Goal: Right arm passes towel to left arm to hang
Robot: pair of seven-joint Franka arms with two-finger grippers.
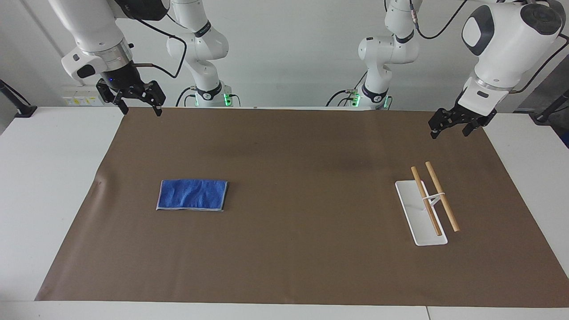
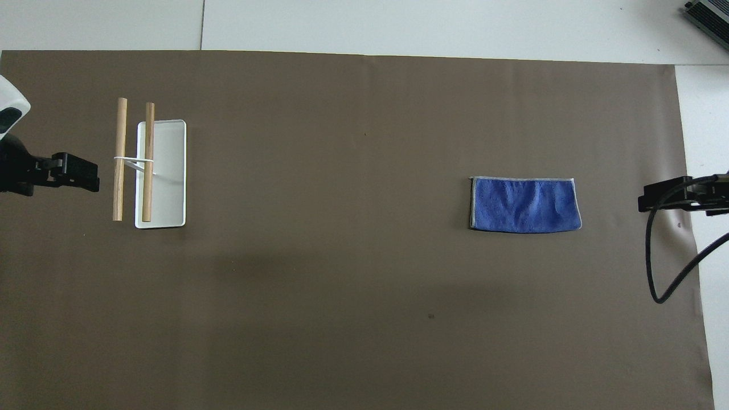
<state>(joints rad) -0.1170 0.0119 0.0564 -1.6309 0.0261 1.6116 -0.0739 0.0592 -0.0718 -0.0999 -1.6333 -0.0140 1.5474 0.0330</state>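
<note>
The towel (image 1: 192, 194) (image 2: 525, 204), bright blue with a pale hem, lies flat on the brown mat (image 1: 284, 258) toward the right arm's end of the table. My right gripper (image 1: 140, 109) (image 2: 655, 200) hangs open and empty, high over the mat's edge at that end, well clear of the towel. At the left arm's end my left gripper (image 1: 449, 132) (image 2: 85, 177) hangs open and empty over the mat's edge, beside the rack and apart from it. Nothing touches the towel.
A white rack base (image 1: 413, 209) (image 2: 170, 171) carries two wooden rods (image 1: 440, 195) (image 2: 119, 159) on a thin white stand. A black cable (image 2: 655, 273) loops down from the right wrist. White table (image 1: 49, 186) surrounds the mat.
</note>
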